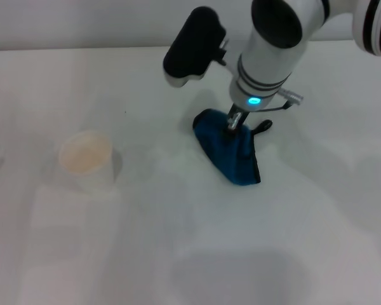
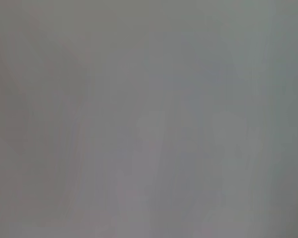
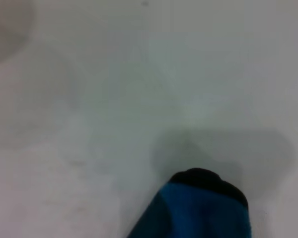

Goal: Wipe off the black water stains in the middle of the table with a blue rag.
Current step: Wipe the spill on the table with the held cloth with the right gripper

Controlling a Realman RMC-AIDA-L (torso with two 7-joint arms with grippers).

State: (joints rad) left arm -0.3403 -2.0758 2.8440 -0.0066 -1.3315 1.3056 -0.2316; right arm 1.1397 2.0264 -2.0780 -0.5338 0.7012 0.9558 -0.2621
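The right gripper [image 1: 233, 122] reached down to the middle of the white table [image 1: 178, 254] with its fingers closed on the top of the blue rag [image 1: 232, 154], which lay bunched on the surface, well right of a pale cup [image 1: 86, 159]; no stain showed.

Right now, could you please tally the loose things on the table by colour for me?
Blue: 1, the blue rag, lying on the table with the right gripper at its far end.
Pale cream: 1, the cup.
Black: 0, no stain shows.
Total: 2
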